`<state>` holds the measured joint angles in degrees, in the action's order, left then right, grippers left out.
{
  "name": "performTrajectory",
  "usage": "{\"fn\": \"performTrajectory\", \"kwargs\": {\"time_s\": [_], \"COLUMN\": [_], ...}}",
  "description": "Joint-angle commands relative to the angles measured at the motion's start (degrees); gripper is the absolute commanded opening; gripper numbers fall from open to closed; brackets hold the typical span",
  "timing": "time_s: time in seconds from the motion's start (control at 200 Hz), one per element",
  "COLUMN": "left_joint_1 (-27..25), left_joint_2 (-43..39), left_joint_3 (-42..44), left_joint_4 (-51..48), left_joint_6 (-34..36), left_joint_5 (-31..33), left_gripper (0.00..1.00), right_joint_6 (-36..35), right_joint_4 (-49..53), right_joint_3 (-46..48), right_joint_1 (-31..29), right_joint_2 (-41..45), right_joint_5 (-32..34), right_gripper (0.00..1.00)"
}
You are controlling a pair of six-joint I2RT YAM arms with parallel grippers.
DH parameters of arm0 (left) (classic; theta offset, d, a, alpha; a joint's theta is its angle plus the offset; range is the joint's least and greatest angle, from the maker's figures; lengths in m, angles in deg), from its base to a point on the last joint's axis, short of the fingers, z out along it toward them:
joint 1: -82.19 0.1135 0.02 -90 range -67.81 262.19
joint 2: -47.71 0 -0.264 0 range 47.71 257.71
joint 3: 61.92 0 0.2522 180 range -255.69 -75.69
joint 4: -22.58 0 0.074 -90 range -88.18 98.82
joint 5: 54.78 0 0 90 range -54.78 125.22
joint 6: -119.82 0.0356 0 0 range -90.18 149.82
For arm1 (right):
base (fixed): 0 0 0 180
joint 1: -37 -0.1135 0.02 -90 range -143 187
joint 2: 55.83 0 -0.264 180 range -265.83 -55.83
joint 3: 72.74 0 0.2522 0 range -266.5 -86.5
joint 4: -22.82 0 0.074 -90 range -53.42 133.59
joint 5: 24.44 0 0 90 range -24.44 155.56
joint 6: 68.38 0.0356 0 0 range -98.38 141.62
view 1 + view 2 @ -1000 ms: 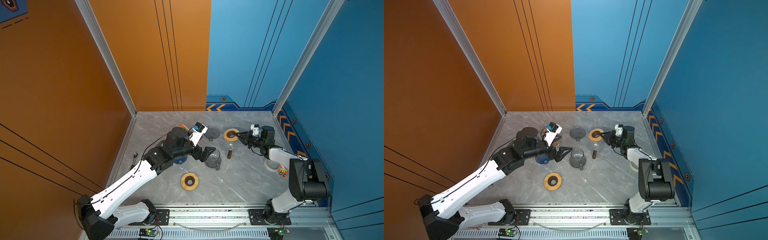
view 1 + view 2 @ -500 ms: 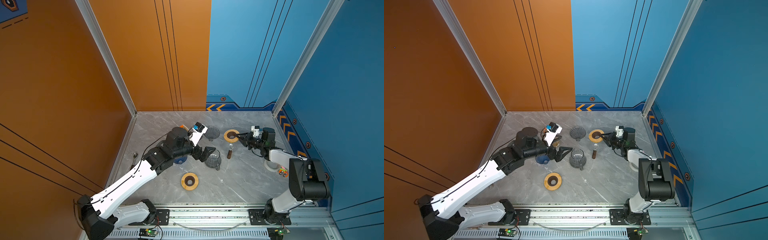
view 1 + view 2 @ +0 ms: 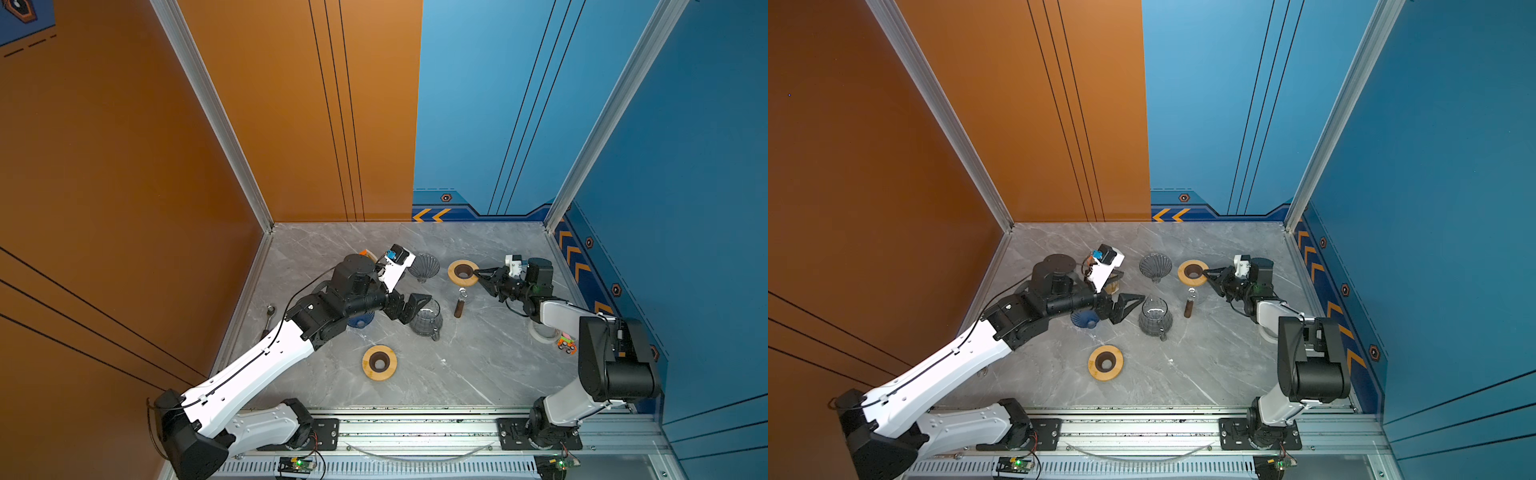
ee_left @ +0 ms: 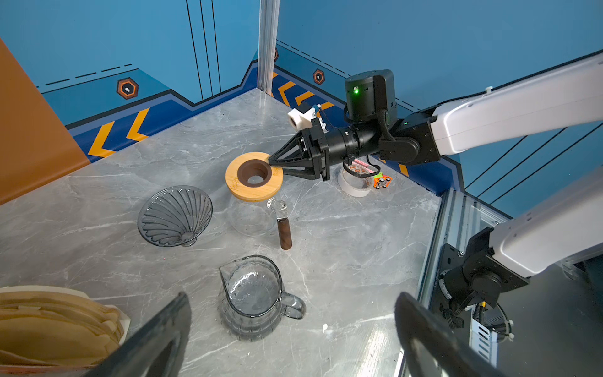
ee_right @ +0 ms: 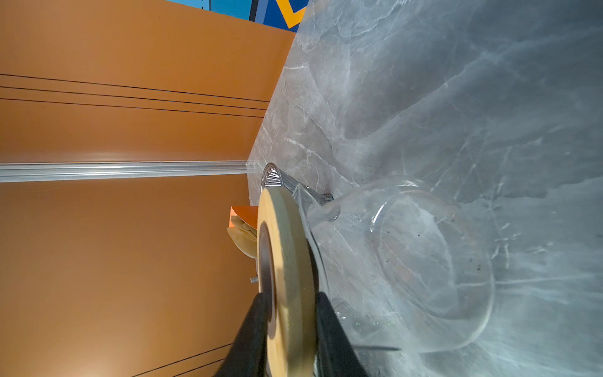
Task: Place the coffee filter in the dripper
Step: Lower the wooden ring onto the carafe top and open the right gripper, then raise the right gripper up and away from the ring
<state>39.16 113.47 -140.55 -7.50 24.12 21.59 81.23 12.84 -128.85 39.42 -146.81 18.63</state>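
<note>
Grey stone table (image 3: 478, 353) is the biggest thing. 2 arms reach over it, white & black: L arm (image 3: 257, 365) & R arm (image 3: 611, 357).

2 grippers. L gripper (image 4: 292, 298) is spread wide w/ nothing in it, up over 1 glass jug (image 4: 251, 300). R gripper (image 4: 276, 164) has 1 finger on top & 1 under the edge of a wood ring (image 4: 257, 192). Can't tell if it pinches the ring or just sits round it.

That ring sits on top of 1 clear pot (image 4: 251, 218) w/ 1 brown handle (image 4: 284, 233). 2 rings in all: ring no. 2 (image 3: 390, 368) lies flat on the table near the front, alone.

1 dripper (image 4: 174, 215), grey ribbed glass, lies tipped on its side btw the paper stack & the clear pot, empty. 1 blue thing (image 3: 360, 321) peeks out under the L arm; can't tell what it is.

1 stack of coffee filters (image 4: 55, 323), brown paper, too many to count, sits just beside the L gripper, not in the dripper.

Small stuff: 1 tape roll (image 4: 355, 186), 1 metal spoon (image 3: 270, 311) by the orange wall (image 3: 124, 208), 1 tiny orange toy (image 4: 382, 181) just beside the tape.
</note>
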Motion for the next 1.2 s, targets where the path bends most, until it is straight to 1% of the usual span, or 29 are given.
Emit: {"fn": "performTrajectory", "kwargs": {"time_s": [0.0, 0.17, 0.436, 0.496, 0.616, 0.676, 0.916, 1.192], "left_joint_1": [0.29, 0.22, 0.22, 0.22, 0.23, 0.25, 0.26, 0.30], "left_joint_2": [-0.28, -0.28, -0.28, -0.28, -0.19, -0.27, -0.12, -0.32], "left_joint_3": [-0.96, -0.93, -0.96, -0.96, -0.92, -0.95, -0.91, -0.94], "left_joint_4": [-0.82, -0.82, -0.87, -0.78, -0.73, -0.82, -0.73, -0.73], "left_joint_6": [-0.20, -0.21, -0.35, -0.34, -0.28, -0.37, -0.44, -0.39], "left_joint_5": [0.75, 0.75, 0.71, 0.71, 0.63, 0.69, 0.62, 0.62], "left_gripper": [0.98, 0.98, 0.98, 0.98, 0.98, 0.98, 0.98, 0.98], "right_joint_6": [-1.44, -4.61, -14.63, -17.11, -21.92, -22.76, -24.93, -25.44], "right_joint_4": [0.50, 5.08, 20.55, 24.52, 32.22, 34.11, 39.18, 40.70], "right_joint_3": [1.00, 0.69, -2.46, -3.77, -7.45, -8.67, -13.38, -16.76], "right_joint_1": [0.75, 1.28, 1.19, 0.86, -0.98, -2.00, -5.22, -7.45], "right_joint_2": [1.12, 3.15, 8.27, 9.03, 9.50, 9.26, 6.91, 4.05], "right_joint_5": [-0.70, 0.33, 6.30, 8.43, 13.44, 15.14, 21.71, 23.97], "right_gripper": [0.25, 0.26, 0.33, 0.36, 0.44, 0.47, 0.50, 0.52]}}
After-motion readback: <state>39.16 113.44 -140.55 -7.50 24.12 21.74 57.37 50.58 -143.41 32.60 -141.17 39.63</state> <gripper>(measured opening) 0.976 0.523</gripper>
